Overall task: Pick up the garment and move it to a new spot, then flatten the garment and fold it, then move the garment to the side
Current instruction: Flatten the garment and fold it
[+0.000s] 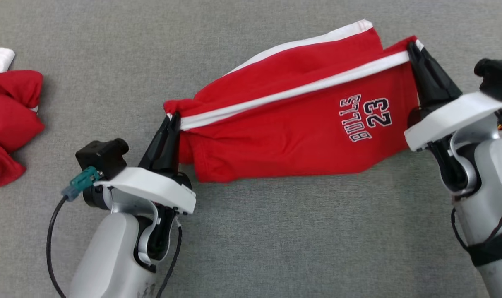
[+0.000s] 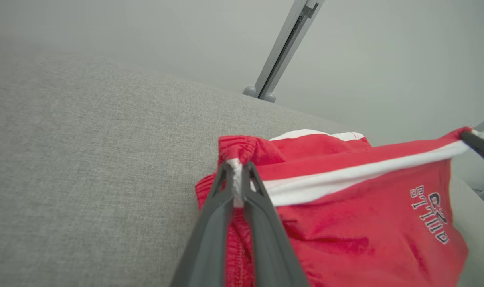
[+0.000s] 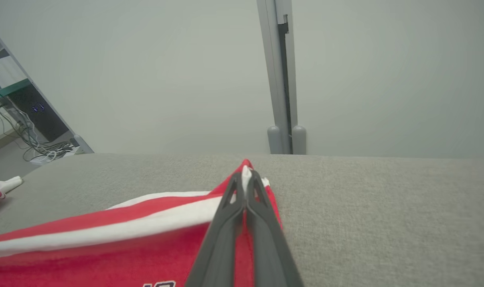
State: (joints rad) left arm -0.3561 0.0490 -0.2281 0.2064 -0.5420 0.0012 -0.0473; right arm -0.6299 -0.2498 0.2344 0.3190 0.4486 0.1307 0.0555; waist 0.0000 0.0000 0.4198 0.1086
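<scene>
Red shorts (image 1: 292, 124) stretched over the grey surface (image 1: 275, 231), held at both ends.
Well out past your left hand (image 1: 173, 120) lies a second red garment (image 1: 10, 111), untouched. Your left hand is clamped on the gathered waistband end, your right hand (image 1: 412, 45) pinched tight on the white-striped hem corner. Each grip bites only a thin edge, so pulling the hands further apart could slip a corner free, and the slack far layer may bunch. Close to the right hand the print (image 1: 364, 118) reads "BULLS 23".

red shorts (image 1: 292, 124) gripped taut between left end effector (image 1: 174, 119), right end effector (image 1: 412, 46)
</scene>
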